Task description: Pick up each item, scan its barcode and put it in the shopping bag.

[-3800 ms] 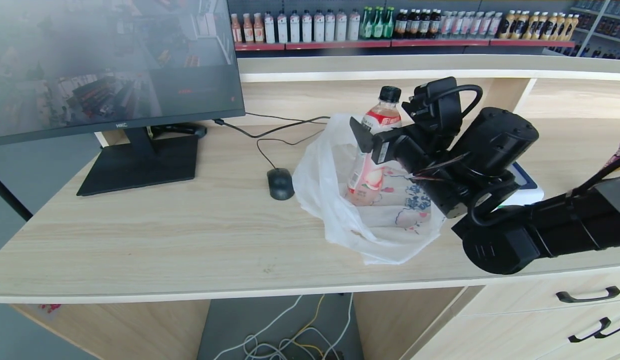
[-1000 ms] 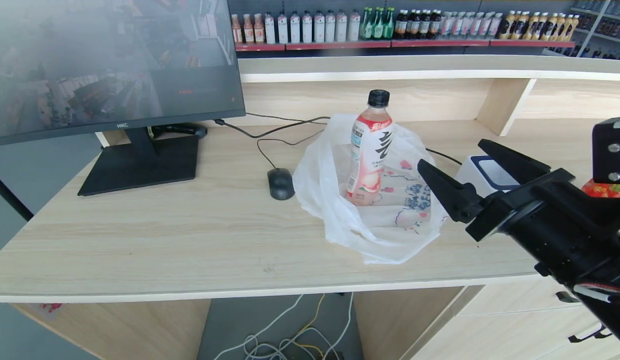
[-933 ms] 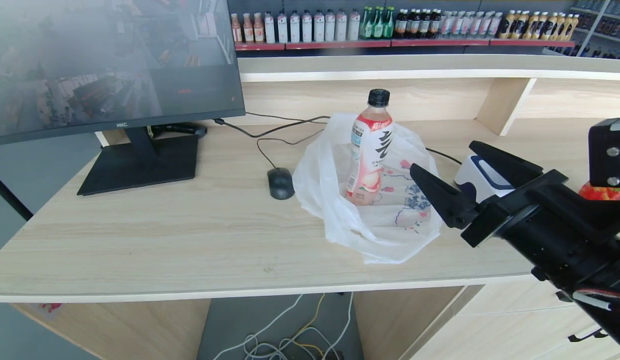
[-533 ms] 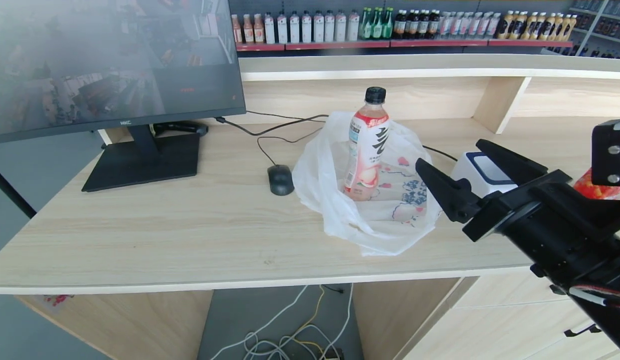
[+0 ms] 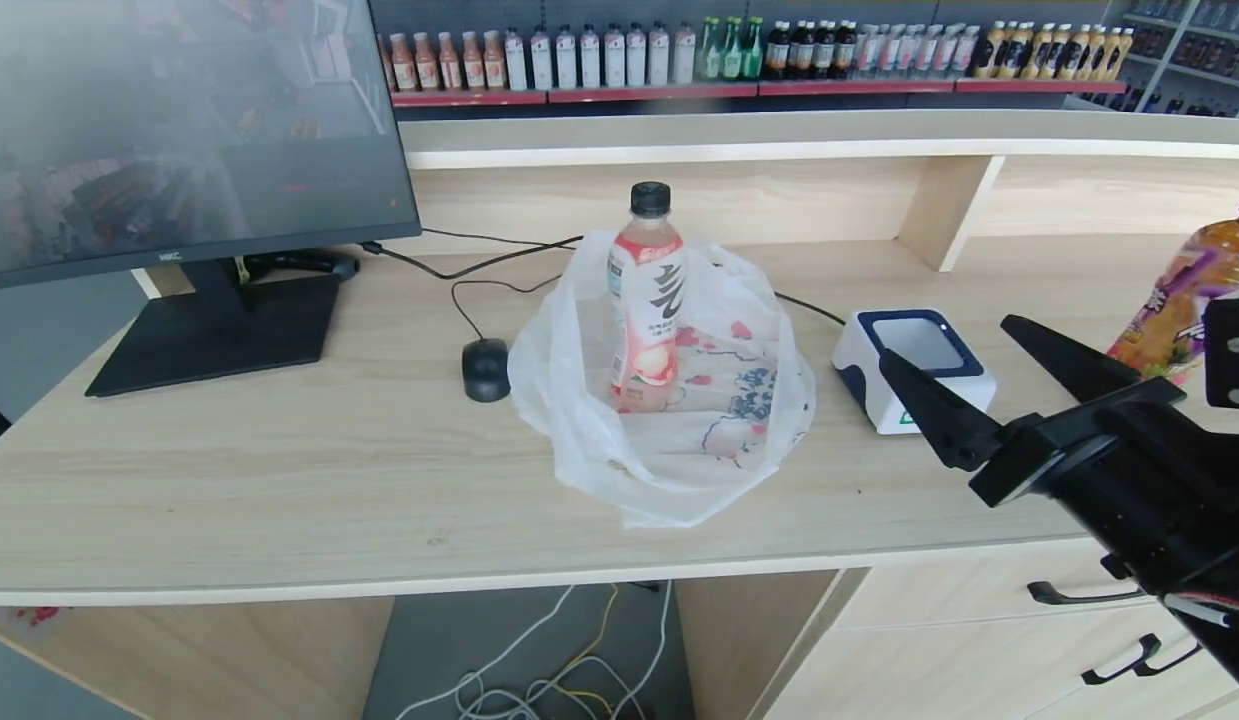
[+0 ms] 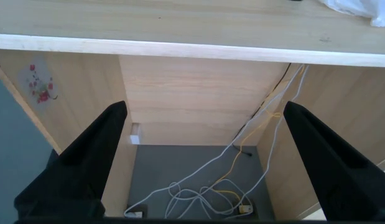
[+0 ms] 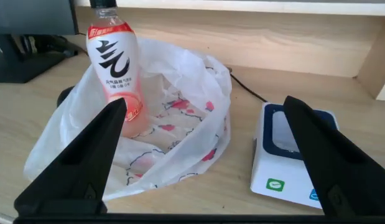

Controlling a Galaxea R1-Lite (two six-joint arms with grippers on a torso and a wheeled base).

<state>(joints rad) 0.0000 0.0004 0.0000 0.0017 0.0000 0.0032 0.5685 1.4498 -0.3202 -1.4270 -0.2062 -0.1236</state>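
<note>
The left gripper (image 6: 204, 109) hangs below the front edge of the tabletop (image 5: 279, 470), its jaws apart and empty. The right gripper (image 5: 947, 342) hovers over the near right part of the tabletop, jaws wide apart and holding nothing. Just beyond it sits the scanner (image 5: 859, 365). Left of the scanner, the pink bottle (image 5: 647, 290) stands upright inside the open shopping bag (image 5: 579, 400). A mouse (image 5: 485, 368) lies just left of the bag. Another bottle (image 5: 1179, 300) shows at the right edge.
</note>
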